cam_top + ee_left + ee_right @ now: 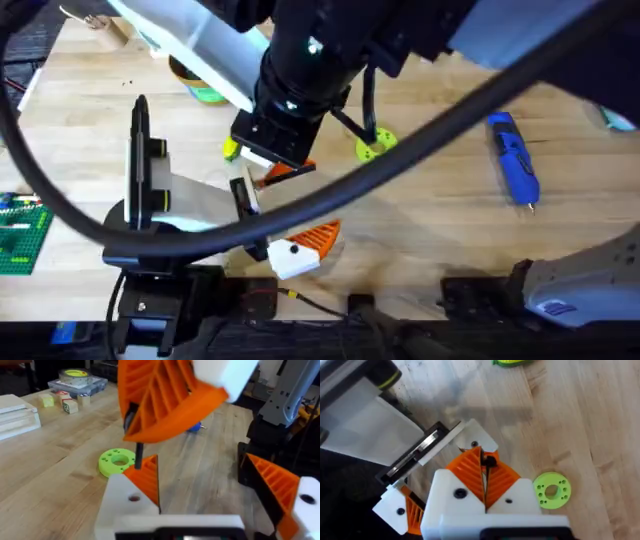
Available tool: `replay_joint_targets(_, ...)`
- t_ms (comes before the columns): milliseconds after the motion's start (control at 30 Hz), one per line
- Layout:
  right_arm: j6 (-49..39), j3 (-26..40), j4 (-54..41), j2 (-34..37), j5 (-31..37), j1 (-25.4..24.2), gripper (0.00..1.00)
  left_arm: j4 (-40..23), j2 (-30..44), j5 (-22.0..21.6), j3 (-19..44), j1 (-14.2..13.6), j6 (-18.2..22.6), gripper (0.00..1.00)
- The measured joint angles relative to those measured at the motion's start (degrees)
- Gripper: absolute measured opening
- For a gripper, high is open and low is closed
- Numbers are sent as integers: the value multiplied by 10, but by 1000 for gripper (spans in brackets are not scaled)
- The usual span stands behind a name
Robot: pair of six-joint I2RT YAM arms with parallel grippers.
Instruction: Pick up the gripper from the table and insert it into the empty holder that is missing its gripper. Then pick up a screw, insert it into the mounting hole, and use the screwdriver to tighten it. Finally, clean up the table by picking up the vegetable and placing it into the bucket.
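My right gripper [484, 475] is shut on a small black screw [490, 462], just above the left arm's white holder [476, 440]. In the left wrist view the screw [138, 453] hangs point down from the right gripper [150, 435] over the holder [125, 505], which has a mounting hole on its face. The orange gripper [146, 477] sits in that holder. My left gripper [210, 485] stands open. Overhead, the right arm reaches across the middle to the left gripper [303, 203]. The blue screwdriver [514, 160] lies at the right. The bucket [200, 88] and a yellow-green vegetable [231, 150] are partly hidden.
A flat green disc [375, 145] lies on the table [450, 220] beside the grippers. A green brick plate [20, 235] sits at the left edge. Wooden blocks [65, 404] and a clear box [77, 382] stand farther off. A thick black cable crosses the overhead view.
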Motion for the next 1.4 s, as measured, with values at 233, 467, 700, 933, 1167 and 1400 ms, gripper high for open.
replay_joint_targets(233,0,0,0,0,0,0,7,0,0,0,0,0,0,993)
replay_joint_targets(467,0,1,1,9,0,0,7,0,0,0,0,0,0,993)
replay_joint_targets(700,0,1,0,28,-1,0,7,0,0,0,0,0,0,993)
replay_joint_targets(933,0,2,2,32,-21,0,7,0,0,0,0,0,0,993)
replay_joint_targets(1167,0,2,2,32,-27,0,7,0,0,0,0,0,0,993)
replay_joint_targets(1400,-7,5,2,44,-27,0,7,-5,0,0,0,0,-1,993)
